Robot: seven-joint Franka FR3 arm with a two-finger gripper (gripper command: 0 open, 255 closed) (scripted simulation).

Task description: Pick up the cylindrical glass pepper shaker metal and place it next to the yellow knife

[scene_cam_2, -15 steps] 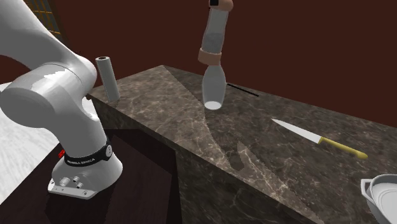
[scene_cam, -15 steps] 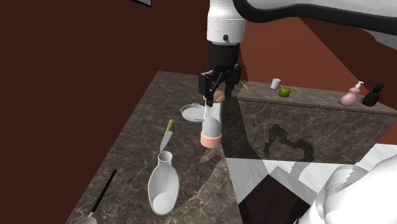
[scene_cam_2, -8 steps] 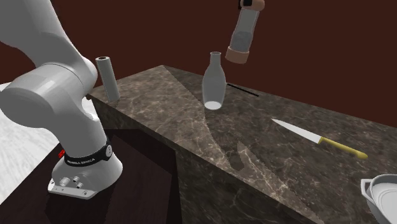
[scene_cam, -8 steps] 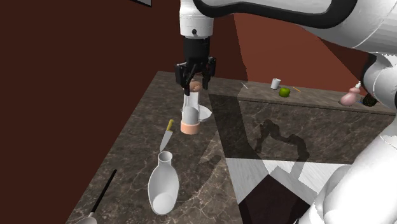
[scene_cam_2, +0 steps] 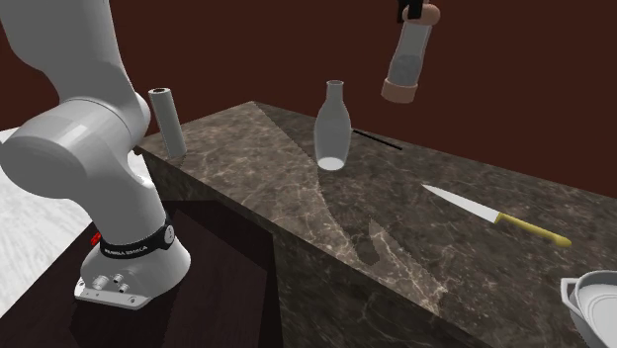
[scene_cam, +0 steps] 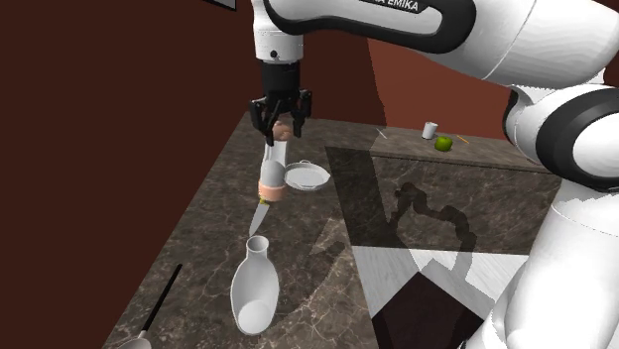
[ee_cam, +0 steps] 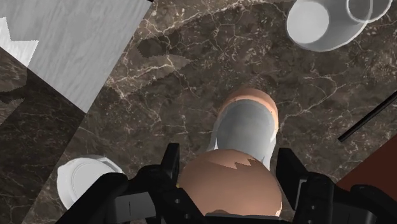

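1. Pepper shaker (scene_cam: pixel 272 174): a tall cylinder with a pale grey, partly see-through body and salmon-brown cap and base. It hangs in the air above the surface, tilted a little off upright, its base over the knife's handle end in the shoulder view.
2. Claw (scene_cam: pixel 280 129): closed on the shaker's rounded top. In the wrist view the two black fingers (ee_cam: pixel 170 164) clasp the brown cap from either side, and the body hangs straight below.
3. Knife (scene_cam_2: pixel 489 216): pale blade and yellow handle, lying flat on the surface, well apart from the white bottle.
4. Surface (scene_cam: pixel 213 238): dark veined stone, hard and unforgiving to anything dropped.
5. White bottle (scene_cam: pixel 253 288) and shallow white dish (scene_cam: pixel 308 175): one stands on each side of the knife, leaving bare stone beside it.
6. Handling, judged: the shaker is stiff and fairly light, probably smooth and slippery on the body, and breakable if it is glass as the task says. The cap is a fair hold for carrying, but gripped so high the shaker can swing. A low, slow set-down on its flat base beside the blade seems wise.
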